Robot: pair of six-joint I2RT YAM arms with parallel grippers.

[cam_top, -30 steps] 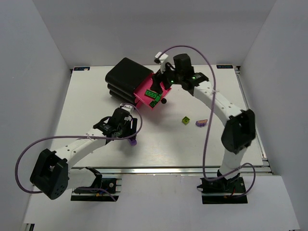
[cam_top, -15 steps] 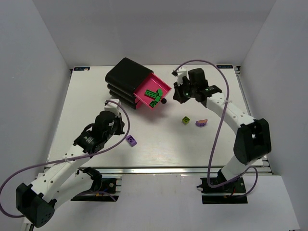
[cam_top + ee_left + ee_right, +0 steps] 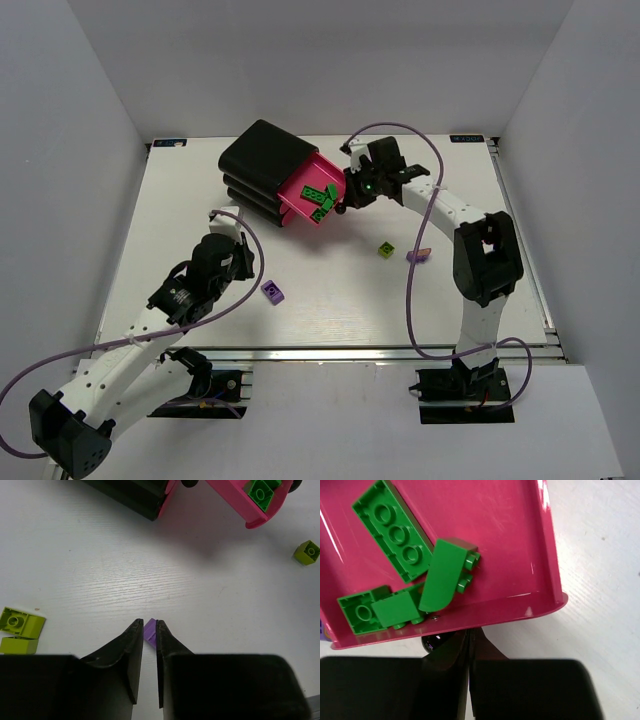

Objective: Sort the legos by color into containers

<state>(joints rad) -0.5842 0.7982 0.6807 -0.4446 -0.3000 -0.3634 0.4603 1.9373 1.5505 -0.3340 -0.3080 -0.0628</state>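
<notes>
The containers' black casing stands at the back with its top pink drawer pulled out. Green legos lie in that drawer: a long green plate, a curved green piece and a green block. My right gripper is shut, its tips against the drawer front just right of the dark knob. My left gripper hangs above the table, shut and holding nothing. A purple lego lies on the table and shows through the slit.
A yellow-green lego and another purple lego lie right of centre, the purple one partly behind the right arm's cable. Two yellow-green legos sit near the left arm. White walls enclose the table.
The left arm lifted off the purple lego, which stays on the table, and its jaws closed. The right gripper swung out to the right, then returned to the drawer front, shut.
</notes>
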